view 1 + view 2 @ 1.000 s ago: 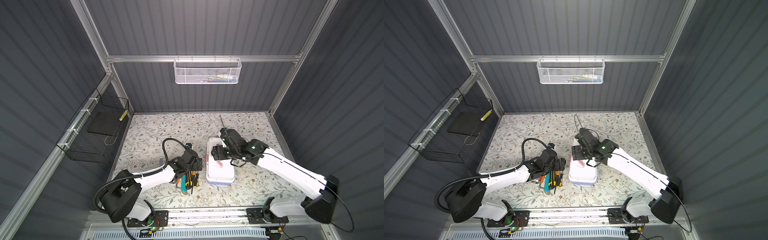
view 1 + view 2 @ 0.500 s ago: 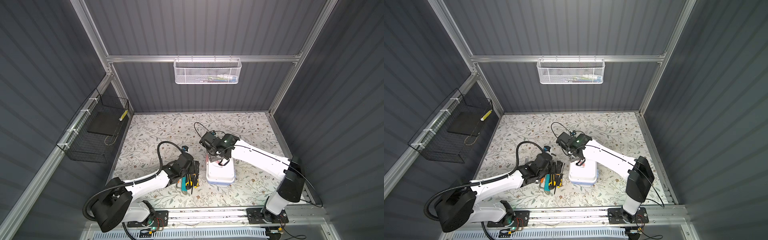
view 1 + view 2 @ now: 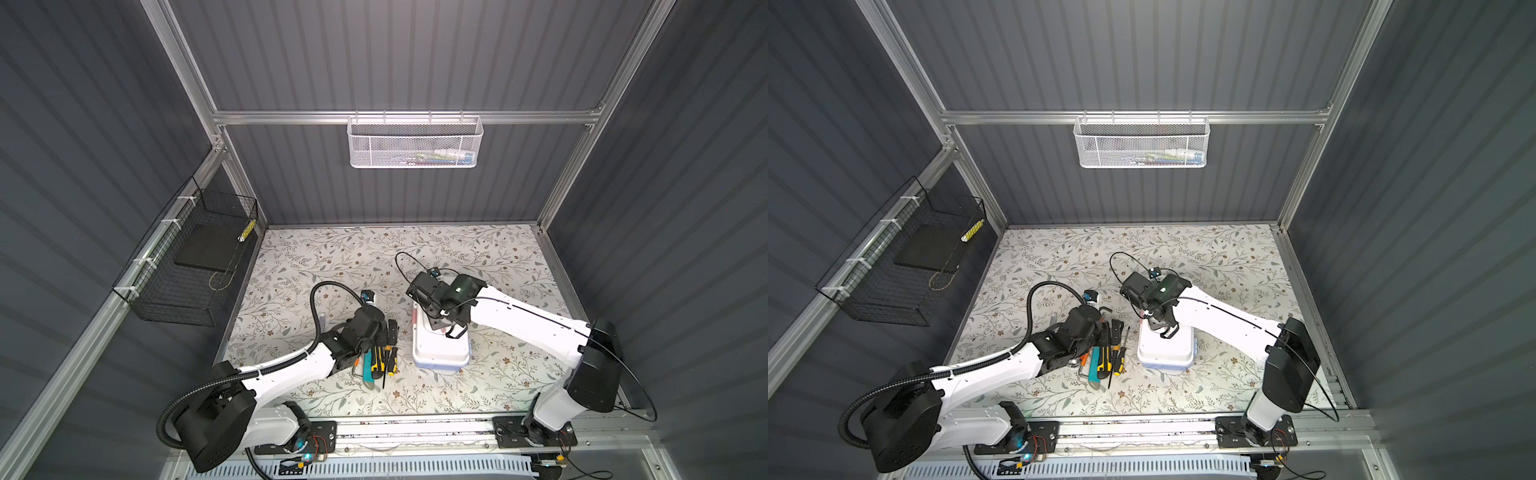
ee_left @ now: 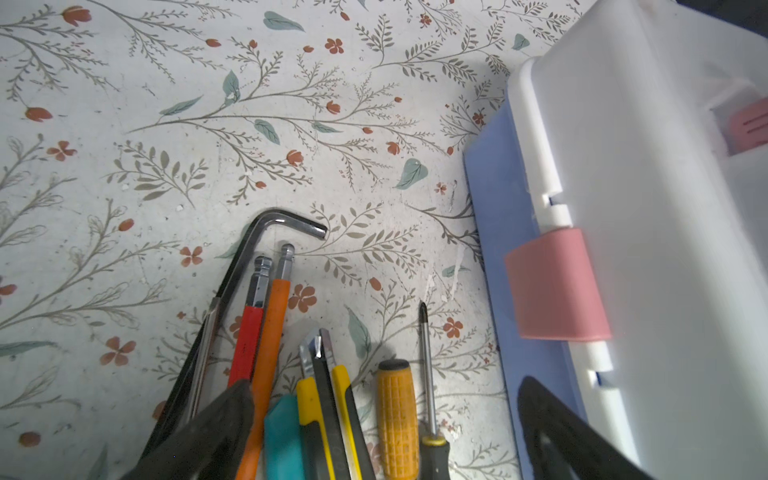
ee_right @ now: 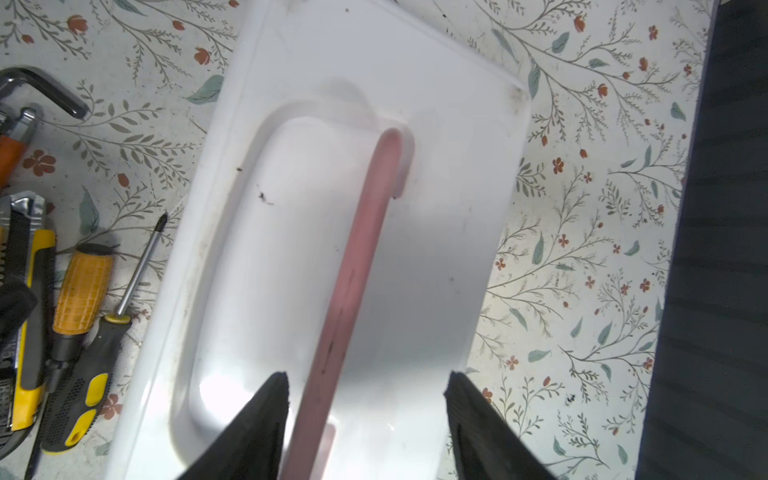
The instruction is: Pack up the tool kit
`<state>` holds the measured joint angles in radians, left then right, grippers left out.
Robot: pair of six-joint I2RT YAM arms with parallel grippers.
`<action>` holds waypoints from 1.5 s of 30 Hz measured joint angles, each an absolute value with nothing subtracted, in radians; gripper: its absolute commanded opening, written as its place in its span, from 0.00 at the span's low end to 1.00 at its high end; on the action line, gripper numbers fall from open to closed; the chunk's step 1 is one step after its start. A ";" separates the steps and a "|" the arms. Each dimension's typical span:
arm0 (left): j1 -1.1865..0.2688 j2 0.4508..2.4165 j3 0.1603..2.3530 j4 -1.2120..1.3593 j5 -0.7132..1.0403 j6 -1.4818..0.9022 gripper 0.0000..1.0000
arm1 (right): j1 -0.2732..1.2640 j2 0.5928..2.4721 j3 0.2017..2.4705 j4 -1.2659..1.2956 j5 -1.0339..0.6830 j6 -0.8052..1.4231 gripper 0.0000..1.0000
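Note:
The tool kit box (image 3: 440, 353) (image 3: 1165, 353) lies closed on the floral table, with a white lid (image 5: 332, 187), a pink handle (image 5: 357, 257), a pink latch (image 4: 557, 286) and a light-blue base (image 4: 498, 216). My right gripper (image 5: 366, 377) (image 3: 446, 328) hangs over the lid, open, and the handle runs between its jaws, close to one finger. Loose tools (image 3: 380, 361) (image 3: 1104, 357) lie left of the box: a hex key (image 4: 257, 241), an orange-handled screwdriver (image 4: 397, 411), a utility knife (image 4: 328, 399) and others. My left gripper (image 4: 384, 395) (image 3: 386, 332) stands wide open just above them.
A white mesh basket (image 3: 415, 143) hangs on the back wall. A black wire basket (image 3: 187, 266) hangs on the left wall. The dark side wall (image 5: 723, 249) rises close to the right of the box.
My right arm has swung its elbow inward and its gripper has slid along the lid toward the front, its jaws narrowing round the pink handle. The left gripper has shifted slightly over the tools.

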<state>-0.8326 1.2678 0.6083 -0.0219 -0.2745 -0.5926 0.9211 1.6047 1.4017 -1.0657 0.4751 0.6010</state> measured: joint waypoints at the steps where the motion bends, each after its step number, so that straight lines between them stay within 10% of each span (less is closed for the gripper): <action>1: -0.833 1.268 0.608 -0.022 -0.275 -0.591 0.99 | 0.918 1.591 1.390 -1.058 0.473 0.603 0.59; 45: -0.833 1.217 0.665 -0.062 -0.293 -0.595 1.00 | 0.769 1.339 1.081 -0.662 0.157 0.669 0.00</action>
<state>-0.8326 1.2175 0.6651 -0.0620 -0.2928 -0.5949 0.7689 1.3392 1.0813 -0.6621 0.1566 0.6689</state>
